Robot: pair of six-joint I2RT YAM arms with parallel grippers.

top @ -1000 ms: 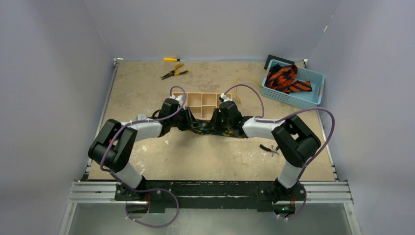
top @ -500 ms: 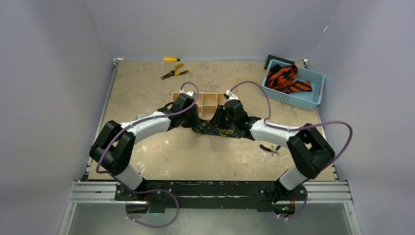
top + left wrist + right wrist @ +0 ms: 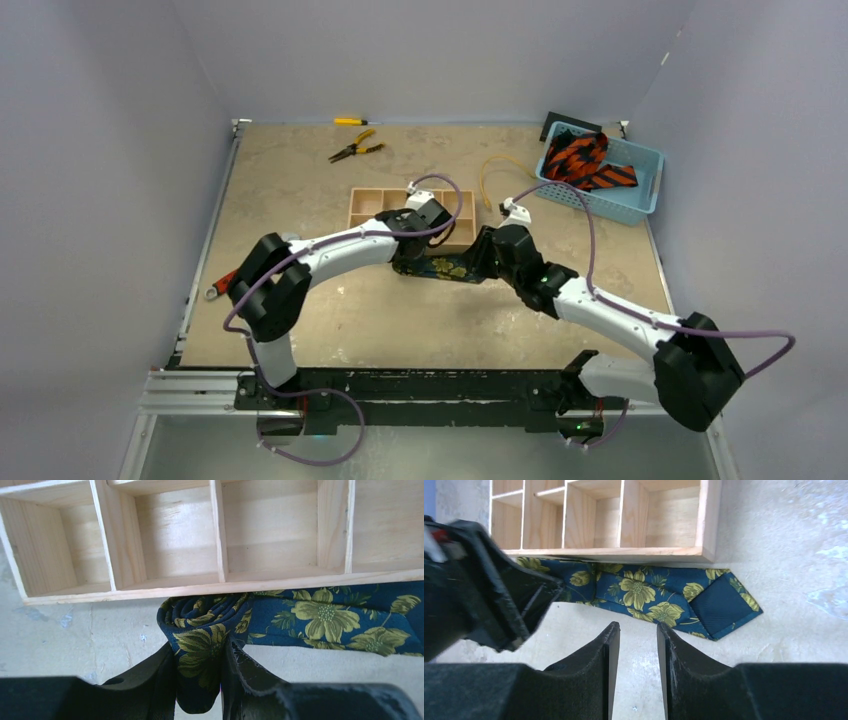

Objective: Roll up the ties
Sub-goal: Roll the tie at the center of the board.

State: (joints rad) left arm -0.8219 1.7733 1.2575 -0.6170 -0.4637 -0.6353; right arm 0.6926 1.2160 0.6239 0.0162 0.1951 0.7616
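Left pincer (image 3: pixel 200 650) gripped the rolled end of the navy yellow-flowered fabric necktie (image 3: pixel 325 615); right pincer (image 3: pixel 638 630), released and empty, hung just short of its pointed tip.

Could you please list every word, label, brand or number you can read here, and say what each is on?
No text can be read in any view.
navy tie: flower pattern only, no label showing.
wooden tray: bare wood, no marks.
blue basket, striped ties, pliers: too small to show any print.
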